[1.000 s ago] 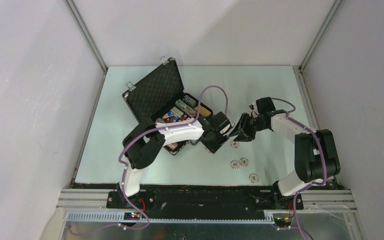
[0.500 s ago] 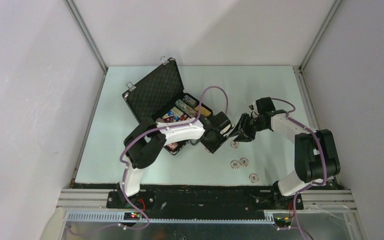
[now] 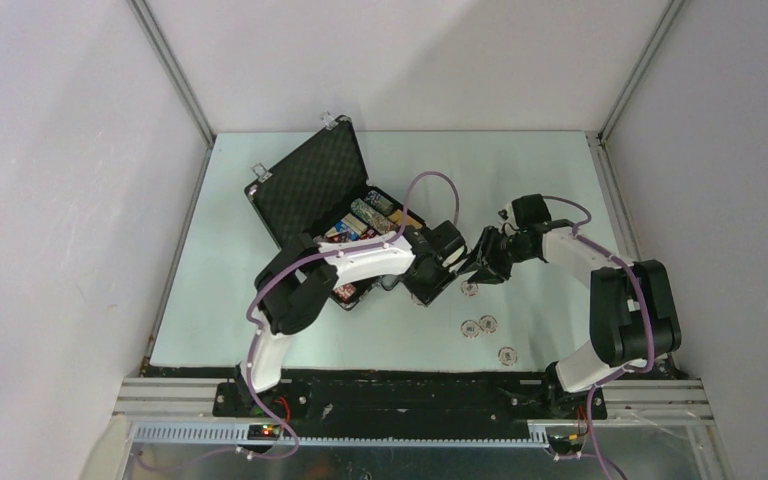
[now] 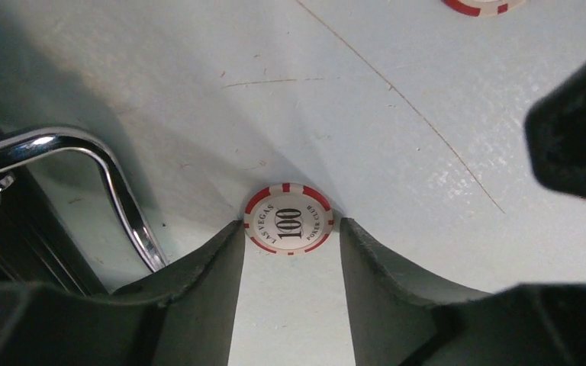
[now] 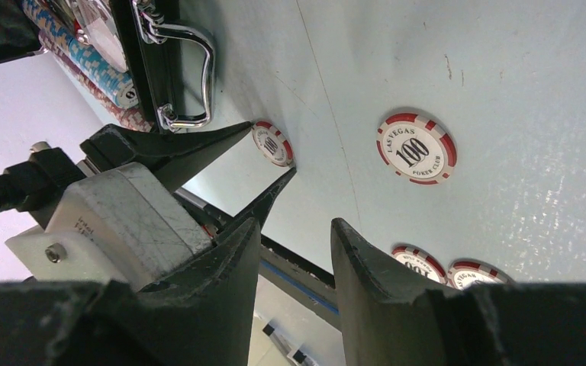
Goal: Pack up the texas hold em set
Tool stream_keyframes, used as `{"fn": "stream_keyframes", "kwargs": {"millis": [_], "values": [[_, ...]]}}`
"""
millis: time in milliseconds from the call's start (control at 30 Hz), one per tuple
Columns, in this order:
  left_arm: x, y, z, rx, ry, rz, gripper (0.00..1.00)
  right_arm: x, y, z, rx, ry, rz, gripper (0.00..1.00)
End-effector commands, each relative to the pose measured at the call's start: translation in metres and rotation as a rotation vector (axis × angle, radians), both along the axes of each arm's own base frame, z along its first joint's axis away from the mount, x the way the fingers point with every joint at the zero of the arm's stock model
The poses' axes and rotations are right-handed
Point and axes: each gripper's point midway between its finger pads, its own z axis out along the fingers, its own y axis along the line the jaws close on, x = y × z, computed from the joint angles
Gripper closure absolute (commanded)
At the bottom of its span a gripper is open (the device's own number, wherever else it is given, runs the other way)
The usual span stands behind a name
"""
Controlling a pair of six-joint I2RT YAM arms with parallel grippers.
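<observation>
The black case (image 3: 310,190) lies open at the back left, with chips and card decks (image 3: 365,222) in its base. Its silver handle (image 4: 118,187) is just left of my left gripper (image 4: 288,227). That gripper is closing on a red-and-white 100 poker chip (image 4: 288,219), a fingertip on either side of it, and the chip rests on the table. In the right wrist view the same chip (image 5: 272,143) sits between those fingertips. My right gripper (image 5: 296,223) hovers open and empty close by on the right (image 3: 480,262).
More 100 chips lie loose on the table: one (image 3: 469,288) beside the grippers, a pair (image 3: 478,325) nearer the front, and one (image 3: 507,354) by the front edge. White walls enclose the table on three sides.
My left gripper's jaws have narrowed around the chip, and the left arm has edged slightly to the right. The right arm has not moved.
</observation>
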Motion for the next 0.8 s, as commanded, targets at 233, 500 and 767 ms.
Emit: {"fn": "stream_keyframes", "kwargs": {"millis": [233, 500, 767], "values": [[-0.008, 0.015, -0.034, 0.105, 0.080, -0.020, 0.49, 0.002, -0.007, 0.010, -0.004, -0.048, 0.000, 0.58], [-0.005, 0.017, -0.032, 0.122, 0.070, -0.028, 0.55, 0.000, -0.009, 0.011, -0.011, -0.050, 0.003, 0.58], [0.001, 0.005, 0.016, -0.001, 0.000, -0.020, 0.59, -0.009, -0.014, -0.001, -0.011, -0.017, 0.003, 0.56]]}}
